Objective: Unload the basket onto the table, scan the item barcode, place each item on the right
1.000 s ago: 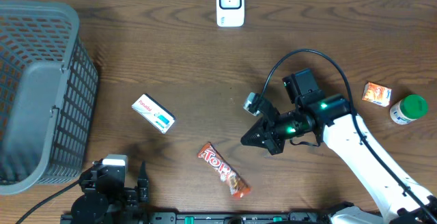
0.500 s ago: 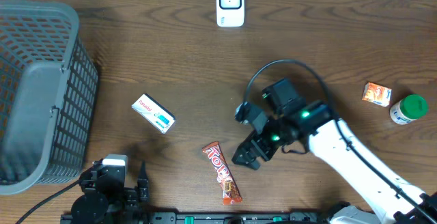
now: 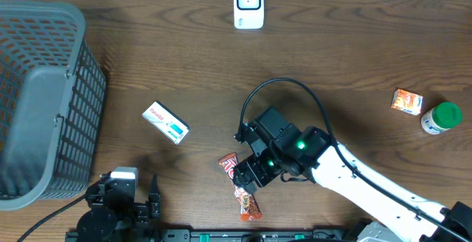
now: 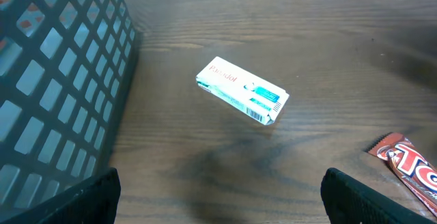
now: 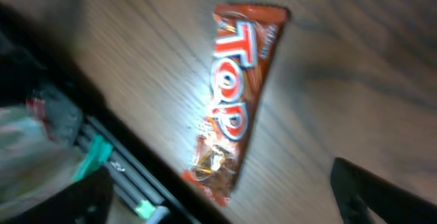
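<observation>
The candy bar (image 3: 248,202) lies flat on the table near the middle of the front edge, with the right gripper (image 3: 249,174) over its middle. Its long axis runs from back-left to front-right, steeply toward the front edge. In the right wrist view the bar sits between the two fingers with its length running across the line that joins them. I judge that closing them would pinch the bar across its narrow width, not end to end.

At the left edge of the table stands the grey basket (image 3: 82,109); nothing shows inside it. At the front-left corner the left gripper (image 4: 218,200) hangs well above the table with its fingers spread wide and nothing between them. A white box (image 3: 166,122) lies just ahead of it, and the bar is well off to its right. The right arm is plainly the nearer one. Its fingers are also spread wide and are not holding the bar.

The scanner (image 3: 248,4) stands at the middle of the back edge, almost straight back from the bar and well apart from it. A lifted bar would have to travel away from the front edge, with its barcode turned to face the scanner; I cannot see where that code is printed. Near the right edge sit a small orange box (image 3: 407,101) and a green-capped bottle (image 3: 441,118), just beside each other.
</observation>
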You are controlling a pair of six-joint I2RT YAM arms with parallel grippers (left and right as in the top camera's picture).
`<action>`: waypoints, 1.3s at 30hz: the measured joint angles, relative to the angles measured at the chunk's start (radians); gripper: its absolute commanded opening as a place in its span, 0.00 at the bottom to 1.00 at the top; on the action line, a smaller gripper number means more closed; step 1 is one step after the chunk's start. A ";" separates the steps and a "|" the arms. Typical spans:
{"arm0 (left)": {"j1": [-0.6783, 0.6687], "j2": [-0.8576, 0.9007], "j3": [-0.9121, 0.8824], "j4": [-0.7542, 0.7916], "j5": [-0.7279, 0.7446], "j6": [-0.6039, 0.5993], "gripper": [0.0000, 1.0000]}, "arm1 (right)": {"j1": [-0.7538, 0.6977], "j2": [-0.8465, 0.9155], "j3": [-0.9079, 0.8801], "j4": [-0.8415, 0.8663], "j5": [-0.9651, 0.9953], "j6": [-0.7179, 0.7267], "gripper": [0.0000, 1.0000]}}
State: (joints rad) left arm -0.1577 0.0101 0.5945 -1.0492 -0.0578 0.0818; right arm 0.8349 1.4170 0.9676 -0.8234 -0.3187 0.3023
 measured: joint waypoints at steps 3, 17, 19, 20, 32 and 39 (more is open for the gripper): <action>0.000 0.000 0.000 0.000 0.000 0.000 0.93 | 0.060 0.021 0.000 -0.017 0.098 0.078 0.99; 0.000 0.000 0.000 0.000 0.000 0.000 0.93 | 0.260 0.246 0.000 0.022 0.270 0.263 0.90; 0.000 0.000 0.000 0.000 0.000 0.000 0.93 | 0.287 0.250 0.000 0.023 0.286 0.280 0.90; 0.000 0.000 0.000 0.000 0.000 0.000 0.93 | 0.301 0.250 0.000 0.024 0.291 0.287 0.90; 0.000 0.000 0.000 0.000 0.000 0.000 0.93 | 0.433 0.284 0.000 -0.038 0.412 0.383 0.74; 0.000 0.000 0.000 -0.001 0.000 0.000 0.93 | 0.434 0.348 0.009 -0.022 0.451 0.410 0.44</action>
State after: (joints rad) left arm -0.1577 0.0101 0.5945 -1.0500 -0.0578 0.0818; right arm 1.2690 1.7653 0.9764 -0.8455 0.1318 0.7128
